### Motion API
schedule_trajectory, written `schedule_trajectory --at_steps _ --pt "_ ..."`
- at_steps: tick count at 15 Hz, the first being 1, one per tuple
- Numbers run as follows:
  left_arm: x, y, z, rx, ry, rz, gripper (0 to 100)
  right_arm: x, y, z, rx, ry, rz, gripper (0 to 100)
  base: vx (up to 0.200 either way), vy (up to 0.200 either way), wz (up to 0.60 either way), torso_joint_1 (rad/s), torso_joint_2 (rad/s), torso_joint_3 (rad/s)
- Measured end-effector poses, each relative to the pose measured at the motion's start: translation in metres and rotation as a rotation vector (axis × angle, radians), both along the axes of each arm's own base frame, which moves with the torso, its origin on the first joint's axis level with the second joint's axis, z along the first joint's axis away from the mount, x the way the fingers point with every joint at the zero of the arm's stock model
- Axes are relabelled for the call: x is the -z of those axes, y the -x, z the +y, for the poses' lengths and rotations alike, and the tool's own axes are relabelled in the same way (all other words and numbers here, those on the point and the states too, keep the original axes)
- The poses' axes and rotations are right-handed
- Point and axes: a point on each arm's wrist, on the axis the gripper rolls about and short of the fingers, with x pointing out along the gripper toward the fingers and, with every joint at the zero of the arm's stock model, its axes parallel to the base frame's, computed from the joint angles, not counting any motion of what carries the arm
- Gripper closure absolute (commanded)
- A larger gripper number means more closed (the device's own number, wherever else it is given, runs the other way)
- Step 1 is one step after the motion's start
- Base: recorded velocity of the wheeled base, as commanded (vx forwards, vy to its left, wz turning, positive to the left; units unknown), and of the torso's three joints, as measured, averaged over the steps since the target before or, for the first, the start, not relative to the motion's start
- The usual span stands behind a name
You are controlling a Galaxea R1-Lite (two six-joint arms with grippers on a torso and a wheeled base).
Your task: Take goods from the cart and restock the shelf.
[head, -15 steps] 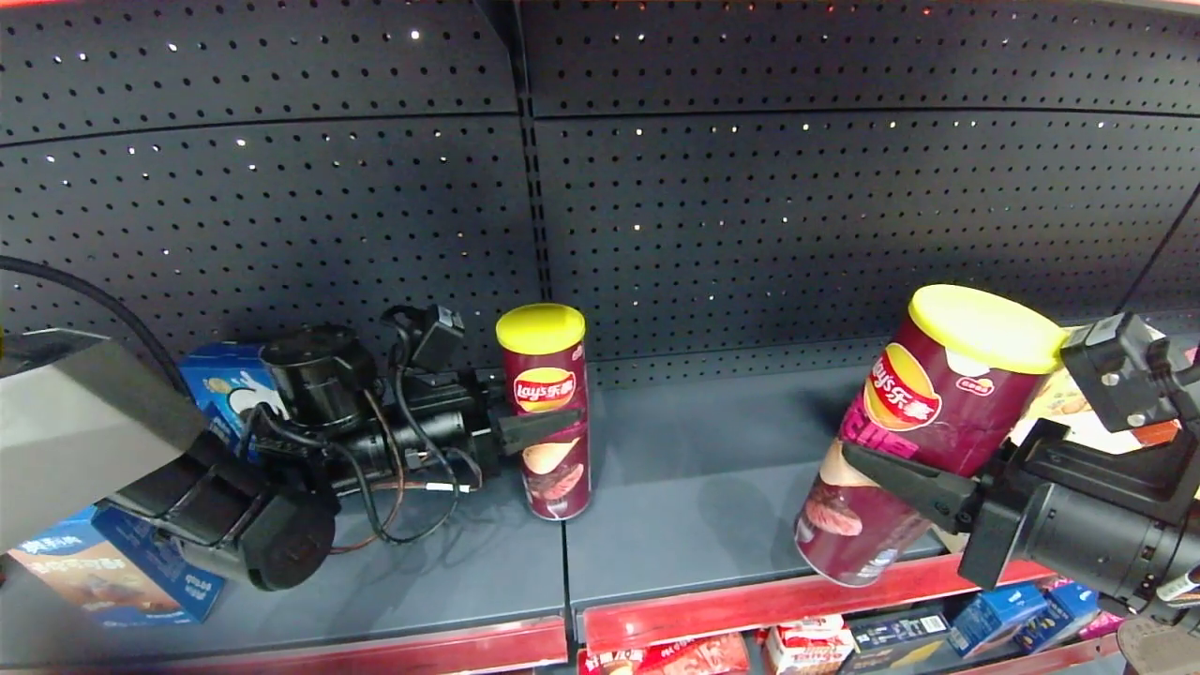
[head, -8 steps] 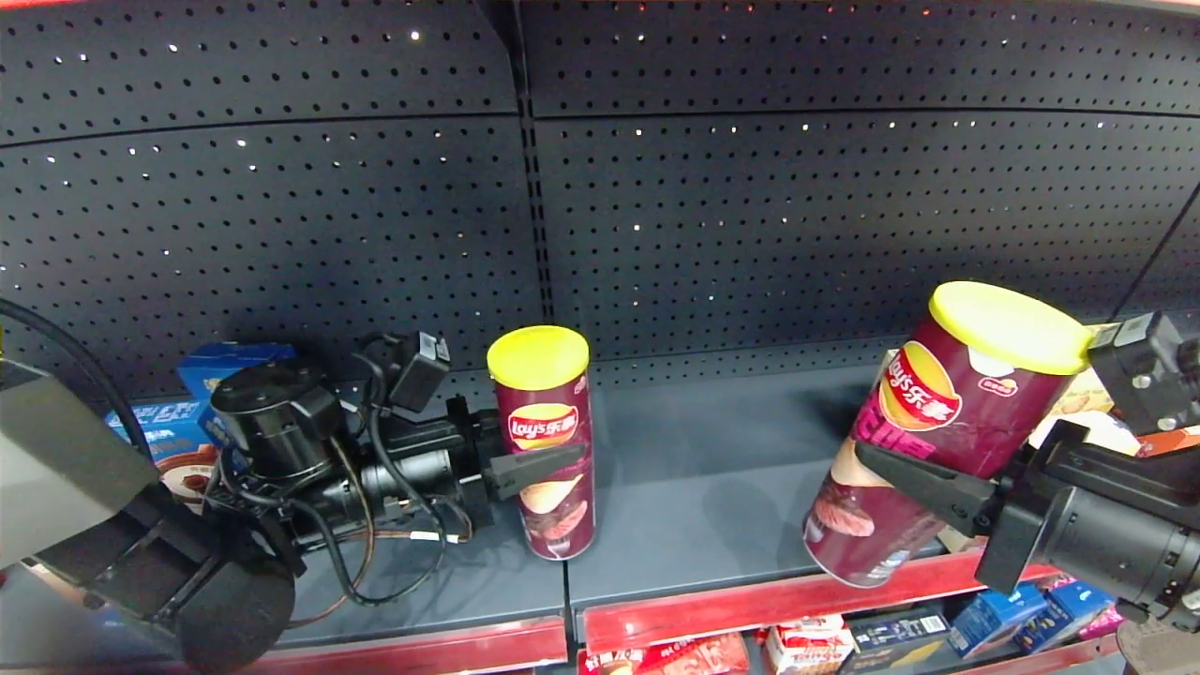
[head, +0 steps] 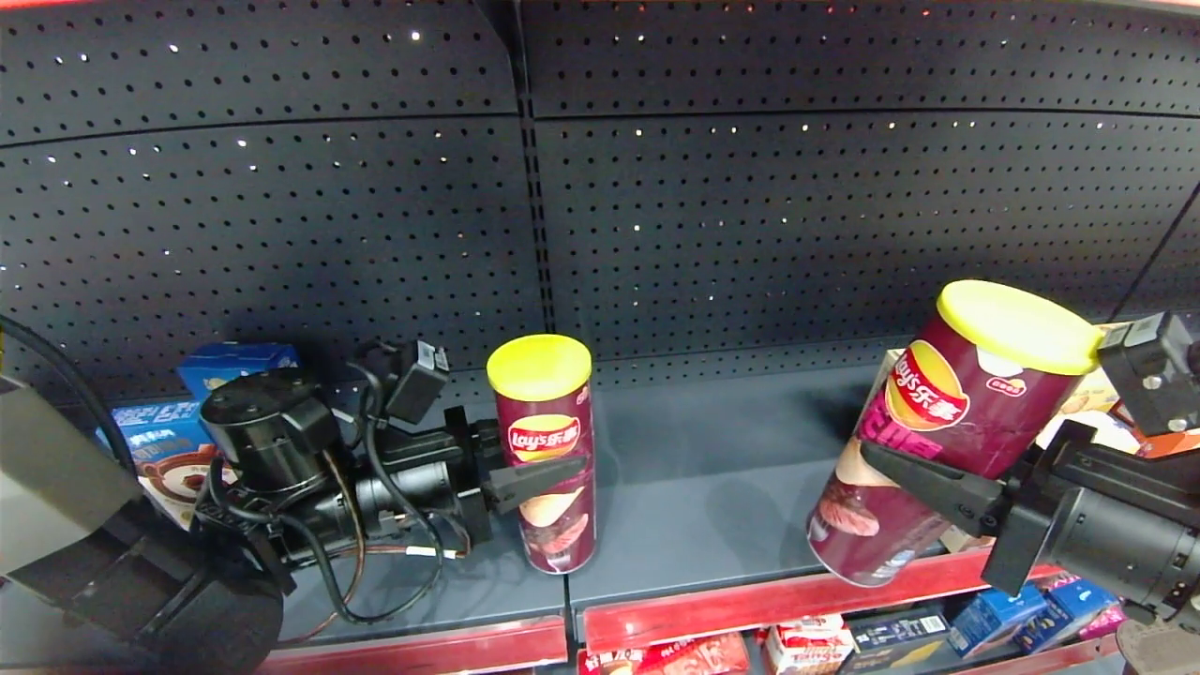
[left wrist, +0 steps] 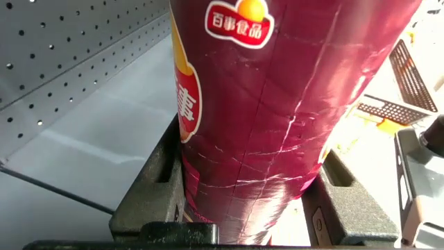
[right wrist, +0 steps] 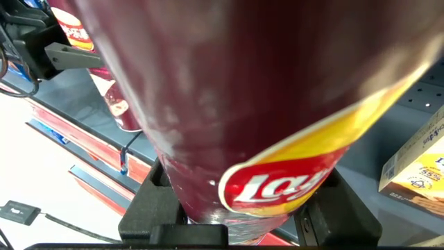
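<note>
Restocking is judged to be partway through: two cans are in hand and neither is released yet. The left pincer [head: 555,472] is closed on the left can [head: 544,403], which is held upright between its fingers at about mid-height. The base of this can is seen at or just above the shelf board [head: 712,497], close behind the red front edge [head: 750,605]; whether it is touching cannot be told. In the left wrist view the same can [left wrist: 277,118] is seen clamped between the black fingers [left wrist: 149,198].

The right pincer [head: 923,473] is clamped on the right can [head: 966,403]. This can is held tilted, with its yellow lid [head: 1017,323] leaning back over the pincer's wrist. Its base is seen over the red front edge and is apparently not set down. In the right wrist view its body [right wrist: 263,104] is seen gripped from both sides.

Blue boxes [head: 155,441] are already stocked behind the left pincer's arm, and a pale box [head: 1087,398] is seen just beyond the right can. A bare stretch of board is left between the two pincers.

What remains is judged as follows. The left can is to be settled and let go. The right can is to be righted, carried in over the board, stood up and released. How many goods are left to fetch cannot be told.
</note>
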Motion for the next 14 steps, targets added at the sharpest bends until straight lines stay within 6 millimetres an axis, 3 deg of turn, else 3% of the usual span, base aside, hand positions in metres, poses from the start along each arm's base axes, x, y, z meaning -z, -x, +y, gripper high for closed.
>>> schedule_trajectory --at_steps 9,10,14 --pt "0.010 -0.002 -0.009 0.006 0.001 0.006 100 0.000 -0.001 0.000 -0.001 -0.001 0.001 100 0.000 0.000 0.00 0.000 0.00 0.000" --pt "0.011 -0.002 -0.009 0.006 -0.003 0.012 0 0.000 -0.001 0.001 -0.001 0.000 0.003 100 0.000 0.000 0.00 0.000 0.00 0.000" --pt "0.015 -0.003 -0.009 0.007 -0.007 0.023 0 0.001 -0.002 0.001 -0.001 0.001 0.007 100 0.000 0.000 0.00 0.000 0.00 0.000"
